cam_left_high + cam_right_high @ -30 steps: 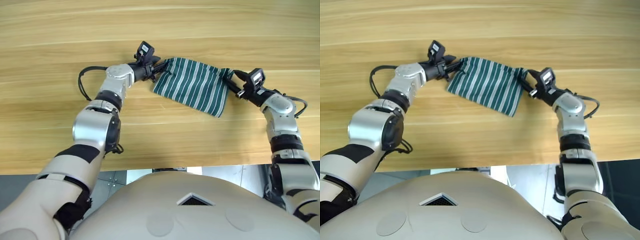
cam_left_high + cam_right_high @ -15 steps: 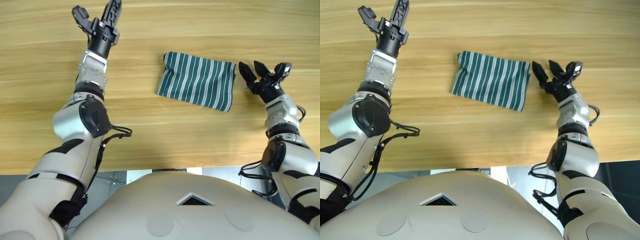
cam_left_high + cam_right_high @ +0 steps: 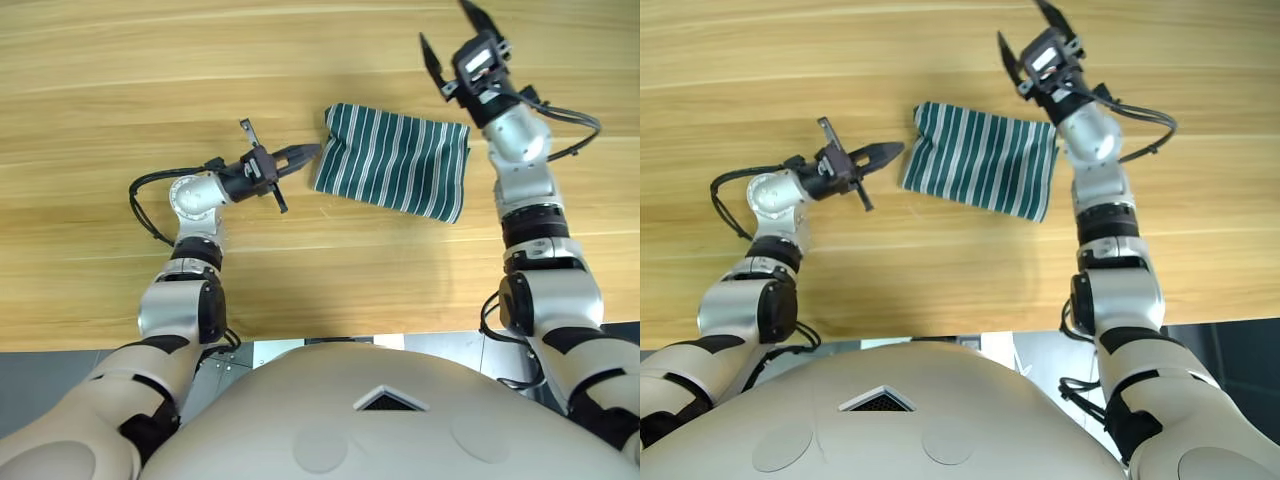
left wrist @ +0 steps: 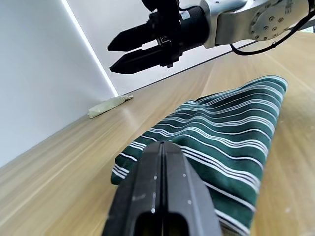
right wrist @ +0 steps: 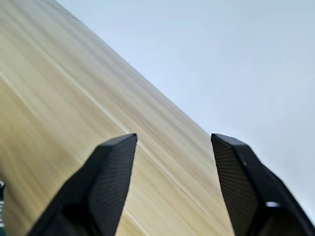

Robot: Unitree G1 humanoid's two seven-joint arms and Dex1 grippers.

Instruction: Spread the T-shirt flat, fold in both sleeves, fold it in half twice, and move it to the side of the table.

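Left tool (image 3: 308, 151), fingers pressed together, points at the folded T-shirt (image 3: 395, 172), its tip just beside the shirt's left edge. Right tool (image 3: 448, 30), fingers spread, sits beyond the T-shirt's far right corner. The T-shirt lies flat on the table (image 3: 100, 70).

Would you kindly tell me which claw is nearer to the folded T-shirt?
Left. The left claw is shut at the left edge of the folded T-shirt, almost touching it. The right claw is open beyond its far right corner.

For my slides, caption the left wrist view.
Left gripper, shut, points at the folded striped T-shirt on the table; right gripper open beyond.
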